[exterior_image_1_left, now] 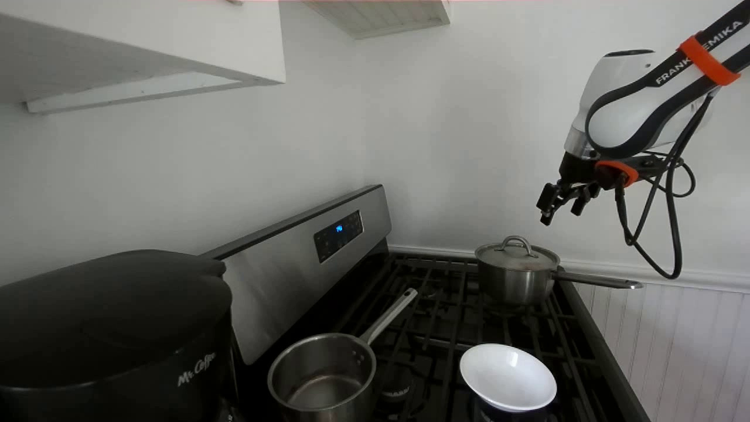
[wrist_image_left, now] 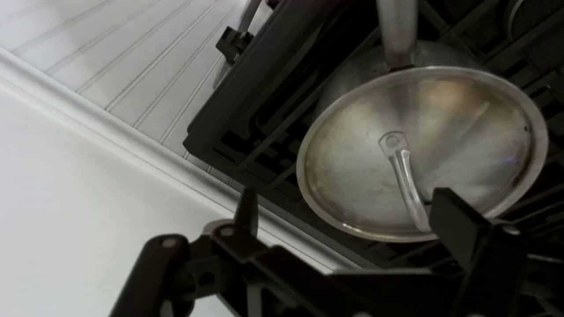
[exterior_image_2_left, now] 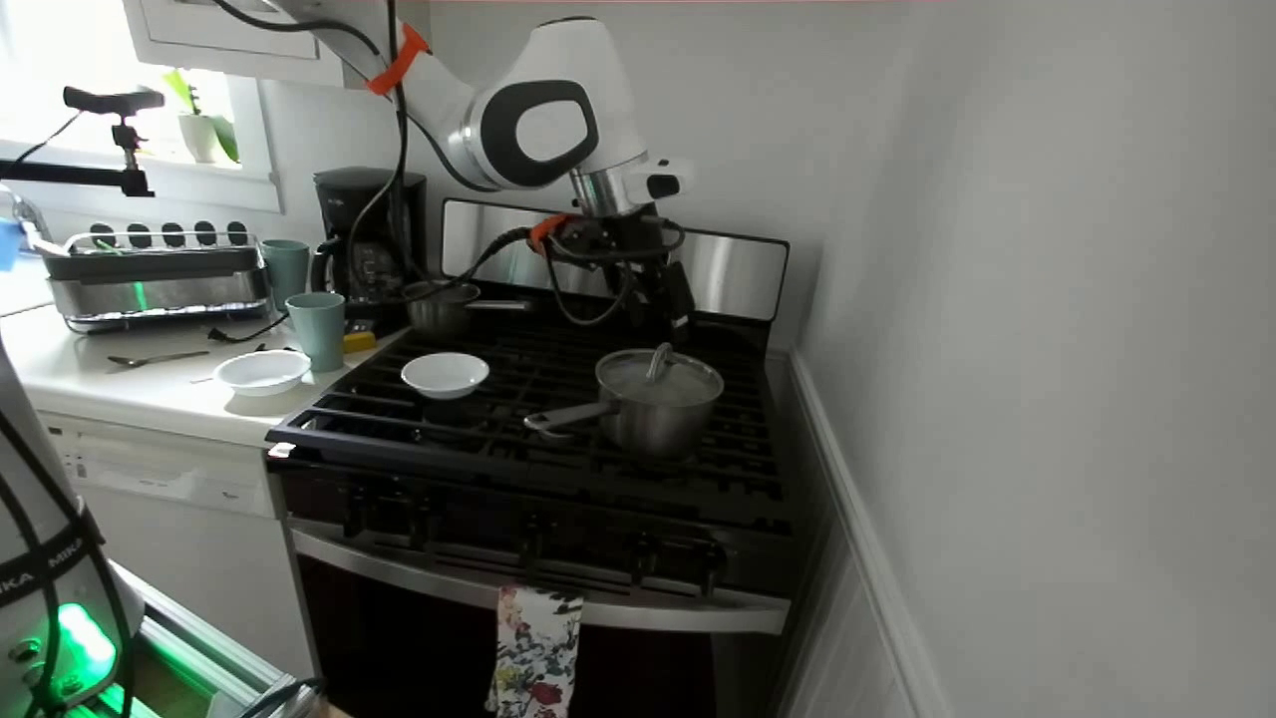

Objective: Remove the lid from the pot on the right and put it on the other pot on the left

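Observation:
A steel pot (exterior_image_1_left: 512, 288) stands at the far corner of the stove with its steel lid (exterior_image_1_left: 492, 258) on. The lid has a looped handle (exterior_image_1_left: 515, 239). The same pot (exterior_image_2_left: 648, 429) and lid (exterior_image_2_left: 628, 374) show in an exterior view. An open steel pot without a lid (exterior_image_1_left: 343, 415) stands near the coffee maker; it also shows small at the back (exterior_image_2_left: 439, 317). My gripper (exterior_image_1_left: 561, 212) is open and empty, above and apart from the lidded pot. In the wrist view the fingers (wrist_image_left: 343, 207) are wide apart; the right finger overlaps the end of the lid handle (wrist_image_left: 407, 185).
A white bowl (exterior_image_1_left: 508, 375) sits on the stove grates (exterior_image_1_left: 436, 346) near the open pot. The coffee maker (exterior_image_1_left: 117, 328) stands beside the stove. The backsplash panel (exterior_image_1_left: 304, 275) and wall bound the back. Cups (exterior_image_2_left: 317, 334) and another bowl (exterior_image_2_left: 262, 371) are on the counter.

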